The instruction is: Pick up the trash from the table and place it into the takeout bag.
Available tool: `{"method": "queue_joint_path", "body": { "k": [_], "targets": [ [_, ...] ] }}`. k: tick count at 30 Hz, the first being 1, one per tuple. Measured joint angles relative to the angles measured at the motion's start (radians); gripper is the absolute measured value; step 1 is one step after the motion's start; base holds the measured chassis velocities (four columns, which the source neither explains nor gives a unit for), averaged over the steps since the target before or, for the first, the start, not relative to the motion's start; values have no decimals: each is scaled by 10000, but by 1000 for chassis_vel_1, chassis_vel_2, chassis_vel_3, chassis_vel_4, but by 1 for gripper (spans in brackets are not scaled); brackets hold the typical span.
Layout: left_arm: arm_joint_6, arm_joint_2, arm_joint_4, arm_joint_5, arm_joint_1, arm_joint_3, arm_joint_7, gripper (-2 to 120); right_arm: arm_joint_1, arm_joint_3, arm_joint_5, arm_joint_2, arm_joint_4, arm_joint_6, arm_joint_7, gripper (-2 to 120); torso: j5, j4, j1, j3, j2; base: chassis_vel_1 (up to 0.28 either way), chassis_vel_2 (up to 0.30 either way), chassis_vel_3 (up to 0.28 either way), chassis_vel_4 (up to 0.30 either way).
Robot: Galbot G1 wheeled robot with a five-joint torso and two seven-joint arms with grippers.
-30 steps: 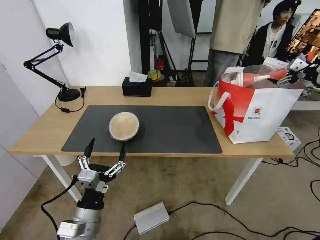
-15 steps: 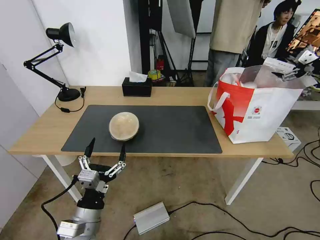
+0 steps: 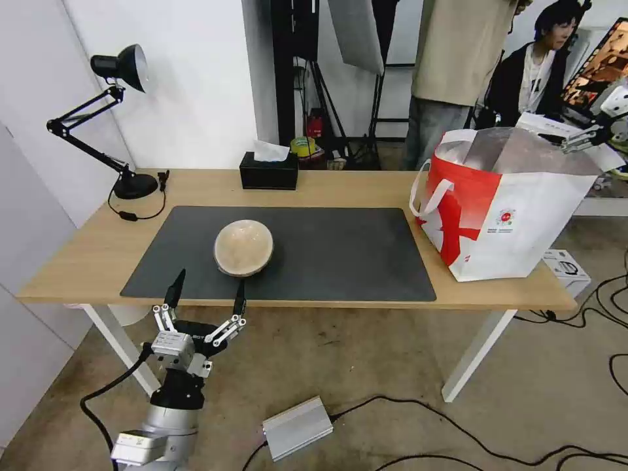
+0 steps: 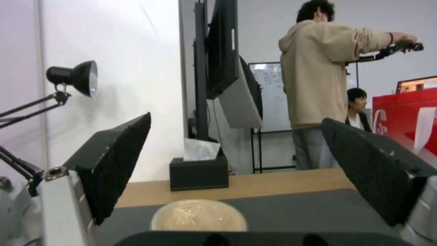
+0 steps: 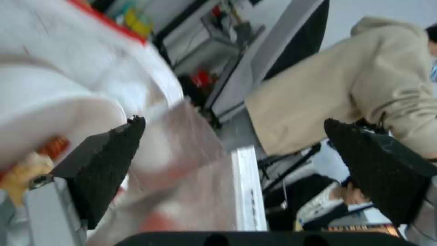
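Note:
A beige round bowl (image 3: 243, 247), one piece of trash, stands upright on the dark mat (image 3: 340, 255) of the table (image 3: 85, 255). My left gripper (image 3: 207, 293) hangs open just off the table's front edge, in line with the bowl (image 4: 199, 215), nothing between its fingers (image 4: 118, 160). The red-and-white takeout bag (image 3: 504, 216) stands at the table's right end, mouth open and foil lining showing. My right gripper (image 3: 580, 139) hovers open and empty above the bag's far right rim; the foil lining (image 5: 196, 164) passes blurred beneath it.
A black desk lamp (image 3: 121, 65) stands at the back left and a black tissue box (image 3: 268, 171) at the back middle. People stand behind the table's right half. Cables, a silver box (image 3: 297, 428) and a white box (image 3: 566, 268) lie on the floor.
One second ago my right gripper was already open beside the red cup at the bag's mouth. The cup dropped inside out of sight, and the gripper drew up and to the right.

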Motion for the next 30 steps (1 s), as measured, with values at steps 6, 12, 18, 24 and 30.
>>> {"method": "queue_joint_path", "body": {
  "k": [6,12,18,24,30],
  "targets": [
    [46,30,-178,-6,57,-35,-5,100,-1813,1237,1841,-866,1963,-471,902,100,-1,-1,0,0,0,0,0,0,0],
    [191,41,-308,-9,97,-48,-13,100,-4308,3735,2897,-1026,3433,-733,1928,100,-1,-1,-1,0,0,0,0,0,0],
    [252,39,-374,-10,110,-58,-47,100,-6682,6003,3392,-389,4960,-780,3454,100,-1,0,-1,0,0,0,0,0,0],
    [297,5,-377,10,94,-55,-70,100,-7268,6283,3234,797,5873,-551,4977,100,-1,2,0,1,0,0,0,0,0],
    [300,-28,-377,117,131,-67,-304,100,-7956,6252,2751,2041,6574,-358,6035,100,-1,1,0,1,0,0,0,0,0]
  ]
}}
